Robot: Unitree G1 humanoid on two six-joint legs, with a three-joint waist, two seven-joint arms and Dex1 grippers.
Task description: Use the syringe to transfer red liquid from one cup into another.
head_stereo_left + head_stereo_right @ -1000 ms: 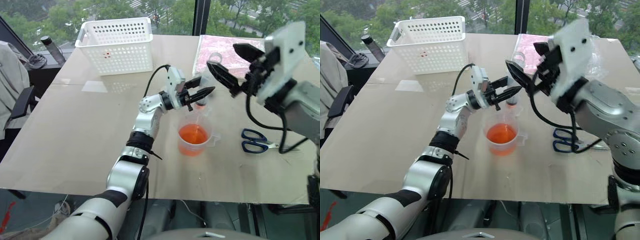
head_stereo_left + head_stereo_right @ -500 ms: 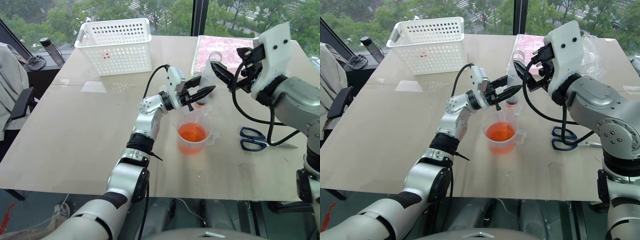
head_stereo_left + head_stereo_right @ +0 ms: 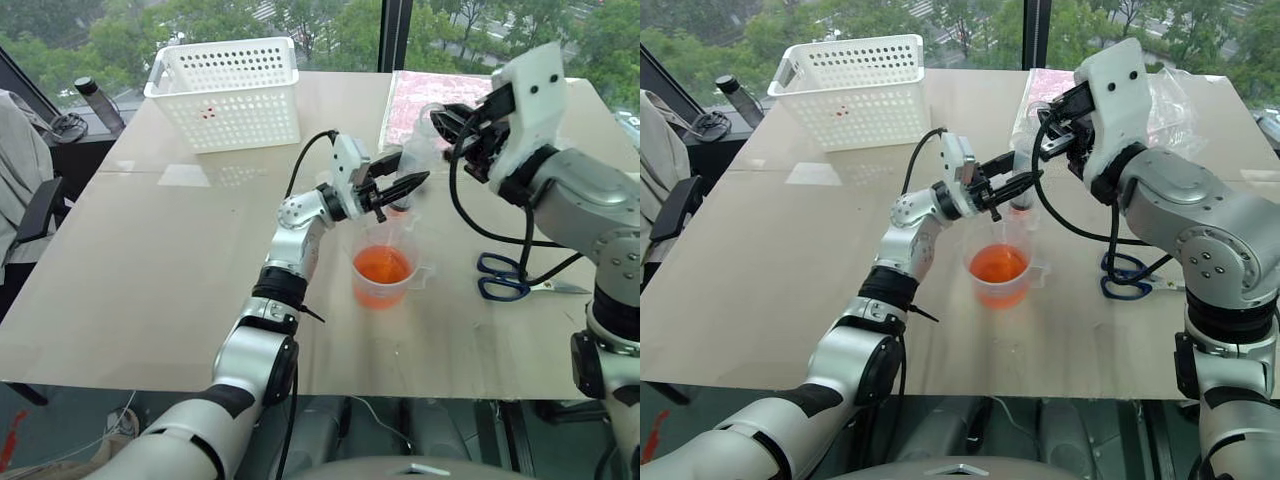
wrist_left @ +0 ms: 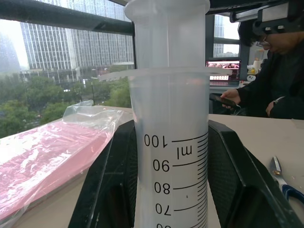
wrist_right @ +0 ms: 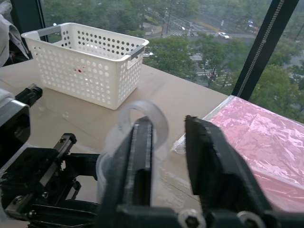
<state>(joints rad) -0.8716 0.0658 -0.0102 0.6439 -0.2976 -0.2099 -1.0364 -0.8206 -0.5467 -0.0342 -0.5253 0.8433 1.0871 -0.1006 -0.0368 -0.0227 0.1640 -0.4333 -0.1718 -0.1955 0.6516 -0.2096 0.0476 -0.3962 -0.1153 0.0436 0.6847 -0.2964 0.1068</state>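
The table (image 3: 150,270) carries a basket (image 3: 228,90), measuring cup (image 3: 385,275) and scissors (image 3: 505,288).

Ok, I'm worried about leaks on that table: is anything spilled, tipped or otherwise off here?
Nothing stands out. The larger cup stands upright with the red liquid inside it, the left gripper holds the syringe over it, and I see no puddle on the table.

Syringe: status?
Left gripper shut on syringe barrel, over the larger cup of red liquid. Right gripper closing at plunger ring, grip unclear. Scissors lie apart.
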